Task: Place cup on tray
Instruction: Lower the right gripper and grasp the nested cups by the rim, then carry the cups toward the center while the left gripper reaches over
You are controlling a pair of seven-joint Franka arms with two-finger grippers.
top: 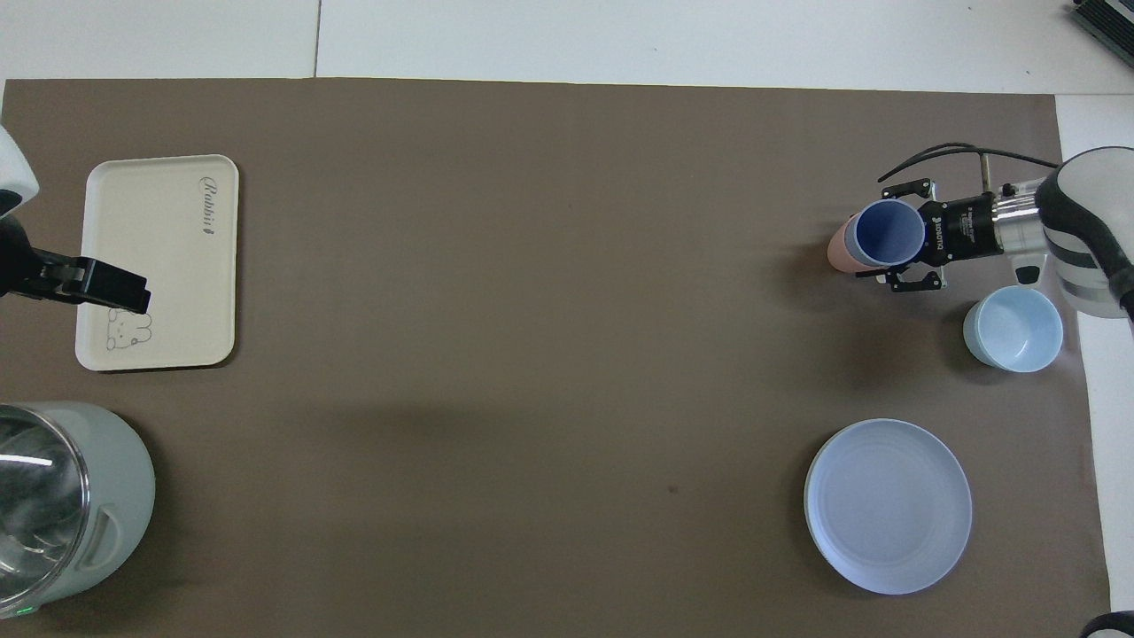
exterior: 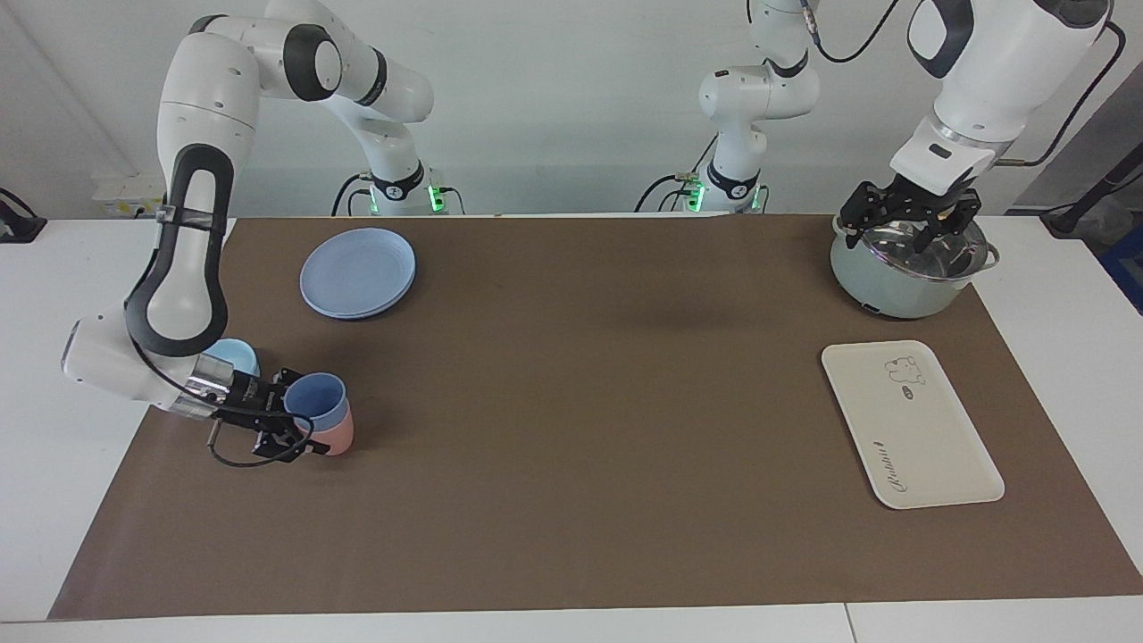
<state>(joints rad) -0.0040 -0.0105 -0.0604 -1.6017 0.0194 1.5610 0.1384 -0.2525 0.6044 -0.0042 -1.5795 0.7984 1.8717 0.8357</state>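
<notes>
The periwinkle-blue cup [exterior: 317, 399] [top: 882, 233] is upright near the right arm's end of the table. It stands in or just over a pink cup [exterior: 337, 438] [top: 835, 251], I cannot tell which. My right gripper [exterior: 299, 413] [top: 904, 237] slants down and is shut on the blue cup from the side. The cream-white tray [exterior: 911, 429] [top: 151, 257] with the bear drawing lies flat and bare near the left arm's end. My left gripper [exterior: 911, 234] [top: 133, 297] is open and empty, up in the air over the tray, and waits.
A grey-green pot [exterior: 893, 286] [top: 106, 496] with a glass lid stands nearer to the robots than the tray. A light-blue bowl [exterior: 234, 355] [top: 1014, 330] stands beside the cups, close to the right arm's wrist. A round blue plate [exterior: 357, 272] [top: 888, 505] lies nearer to the robots.
</notes>
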